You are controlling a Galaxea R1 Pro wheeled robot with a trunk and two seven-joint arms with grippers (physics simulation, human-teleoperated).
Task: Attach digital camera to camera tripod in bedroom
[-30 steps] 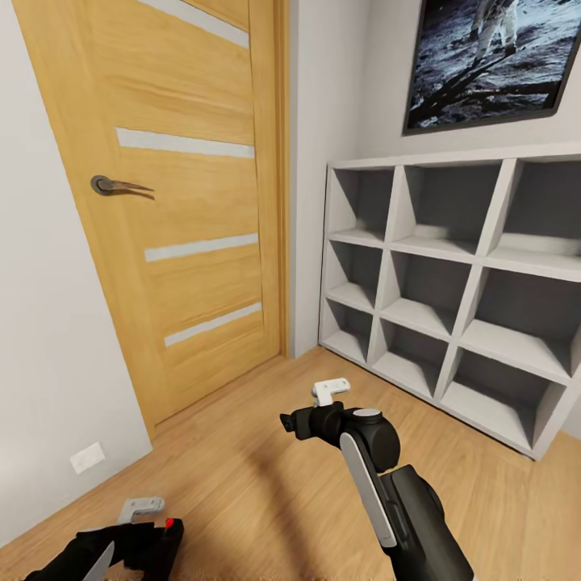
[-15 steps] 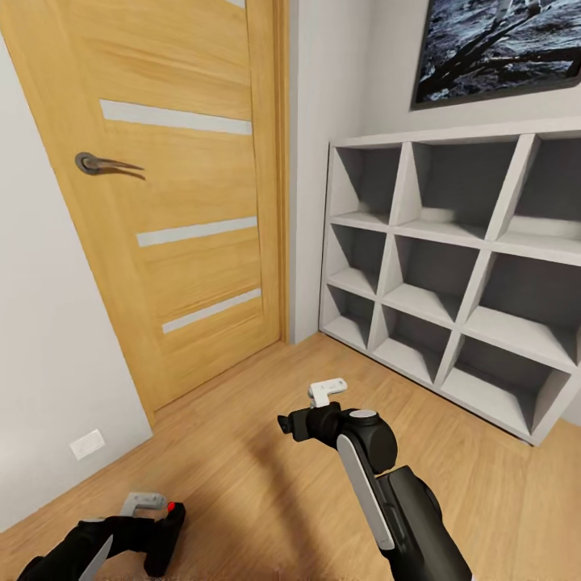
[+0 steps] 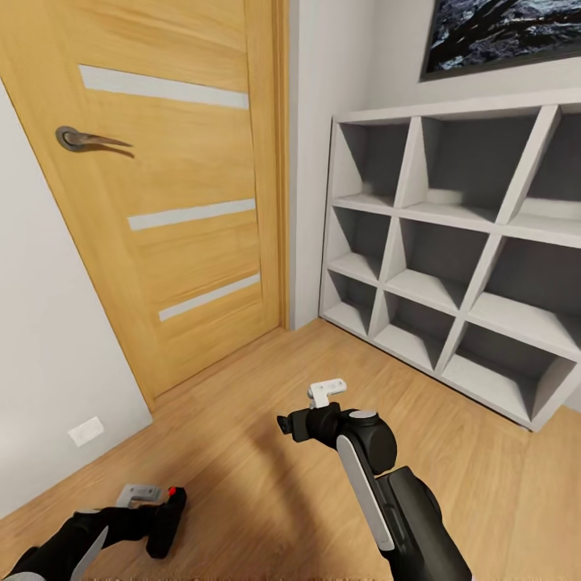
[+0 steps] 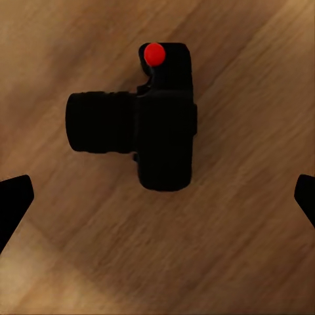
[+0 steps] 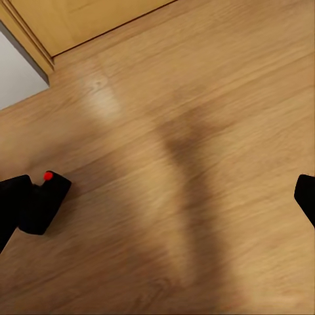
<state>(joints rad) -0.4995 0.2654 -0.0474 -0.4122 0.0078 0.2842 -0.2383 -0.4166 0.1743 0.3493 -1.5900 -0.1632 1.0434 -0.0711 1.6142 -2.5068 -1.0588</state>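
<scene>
The left gripper (image 4: 157,200) is being held with its jaws spread wide, its two dark fingertips (image 4: 13,203) being seen at opposite edges of the left wrist view. The digital camera (image 4: 164,125) is being shown in the gap between them, ahead of the gripper and over the wooden floor (image 4: 249,262). No contact between the fingertips and the camera body is being shown, so it is not being gripped. Its lens (image 4: 102,123) is being pointed towards one fingertip, and its red button (image 4: 154,53) is being shown on the corner of its body.

In the head view the camera is being seen at the tip of the left arm (image 3: 81,537), low over the floor, with the red button uppermost.

The right gripper (image 3: 284,424) is being held out ahead of the left one and further from the floor, with its fingertips (image 5: 305,197) likewise being kept wide apart and nothing being pinched between them. From its wrist view the camera is being seen beside one fingertip, below the gripper and off to its left.

Beyond both grippers, a wooden door (image 3: 161,161) with a dark handle (image 3: 81,140) is being faced. White cube shelving (image 3: 452,266) is being seen ahead and to the right of the right gripper, under a dark framed picture (image 3: 500,32). A white wall socket (image 3: 85,430) is being seen on the wall beyond the left gripper.
</scene>
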